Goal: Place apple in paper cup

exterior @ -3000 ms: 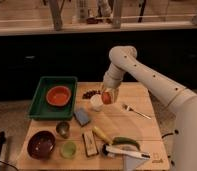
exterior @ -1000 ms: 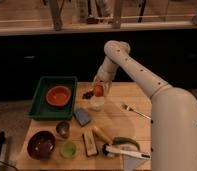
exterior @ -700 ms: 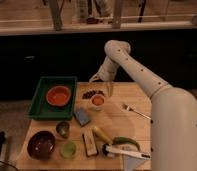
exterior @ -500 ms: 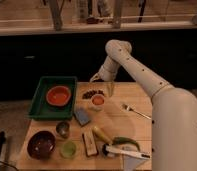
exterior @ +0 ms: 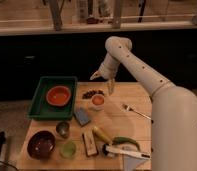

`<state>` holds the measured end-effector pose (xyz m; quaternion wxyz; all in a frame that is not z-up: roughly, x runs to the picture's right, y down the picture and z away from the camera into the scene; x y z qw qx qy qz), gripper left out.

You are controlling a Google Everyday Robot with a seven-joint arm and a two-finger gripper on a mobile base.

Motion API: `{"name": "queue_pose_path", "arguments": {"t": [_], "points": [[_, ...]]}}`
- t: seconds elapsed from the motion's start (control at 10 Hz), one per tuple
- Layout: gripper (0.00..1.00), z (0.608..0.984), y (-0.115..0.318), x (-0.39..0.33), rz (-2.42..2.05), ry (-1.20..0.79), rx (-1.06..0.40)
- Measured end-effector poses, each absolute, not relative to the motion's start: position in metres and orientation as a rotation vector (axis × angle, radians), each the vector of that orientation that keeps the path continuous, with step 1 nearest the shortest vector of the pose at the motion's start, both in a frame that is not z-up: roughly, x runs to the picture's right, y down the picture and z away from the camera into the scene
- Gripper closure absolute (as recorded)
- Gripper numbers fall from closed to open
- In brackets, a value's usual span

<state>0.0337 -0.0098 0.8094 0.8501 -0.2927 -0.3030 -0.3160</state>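
The apple (exterior: pixel 97 99), small and red-orange, sits inside the mouth of the white paper cup (exterior: pixel 97 106), which stands upright on the wooden table near its far middle. My gripper (exterior: pixel 103 83) hangs just above and slightly behind the cup. Its fingers are spread apart and empty, one pointing left and one (exterior: pixel 111 88) pointing down. The white arm reaches in from the right.
A green tray (exterior: pixel 39 100) holding an orange bowl (exterior: pixel 59 95) is at the left. A dark berry cluster (exterior: pixel 93 93) lies beside the cup. Nearer me are a blue sponge (exterior: pixel 82 116), metal cup (exterior: pixel 63 128), green cup (exterior: pixel 68 148), dark bowl (exterior: pixel 41 144), banana (exterior: pixel 102 134) and fork (exterior: pixel 134 111).
The gripper carried the apple left to the paper cup, let it go into the cup, then opened and rose a little above it.
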Motion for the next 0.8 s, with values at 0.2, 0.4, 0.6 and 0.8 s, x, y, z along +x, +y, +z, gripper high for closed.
{"name": "queue_pose_path", "arguments": {"t": [0.2, 0.4, 0.6, 0.8], "points": [[0.20, 0.8089, -0.0096, 0.0339, -0.666, -0.638, -0.619], [0.20, 0.8091, -0.0100, 0.0330, -0.667, -0.639, -0.617], [0.20, 0.8095, -0.0103, 0.0326, -0.668, -0.638, -0.615], [0.20, 0.8095, -0.0104, 0.0326, -0.668, -0.638, -0.615]]}}
